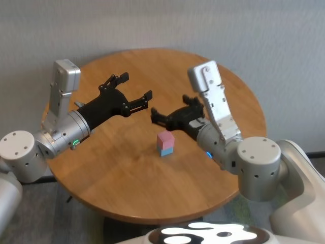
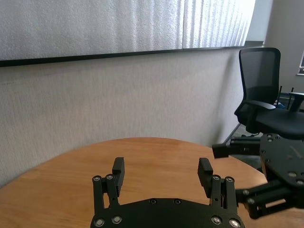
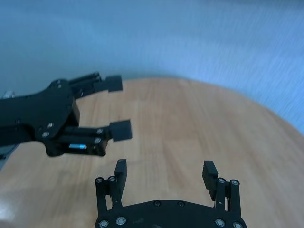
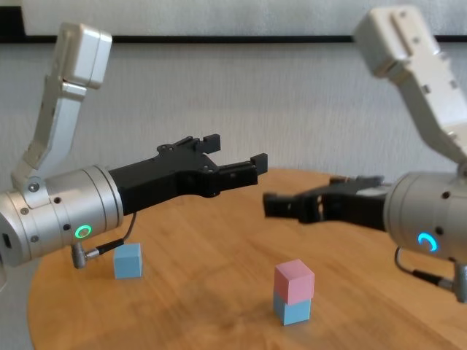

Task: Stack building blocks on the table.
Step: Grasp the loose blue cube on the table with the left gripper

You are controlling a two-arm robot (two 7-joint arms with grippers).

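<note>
A: Left gripper status?

B: Jaws were spread wide, nothing between them. It hung in the air above the table, over the left half of the top, fingers aimed toward the middle. Left wrist view showed both fingertips apart with bare wood between.

A: Right gripper?

B: Same deal, jaws wide apart and empty, touching nothing. It hovered over the middle of the tabletop, toward the right edge side, pointed at the left gripper. The two sets of fingertips faced each other, near but apart. Right wrist view showed its own fingertips separated, with the left gripper beyond them.

A: Blocks?

B: Pink block sat squarely on top of a light blue block, two-high stack near the centre of the tabletop, a bit toward the near edge. Stack stood below and nearer than the right gripper's fingers, not touched by either gripper.

A: Third one?

B: Second light blue block was alone on the table by the left edge, under the left forearm in the chest view, well apart from the stack. Hidden in the head view.
</note>
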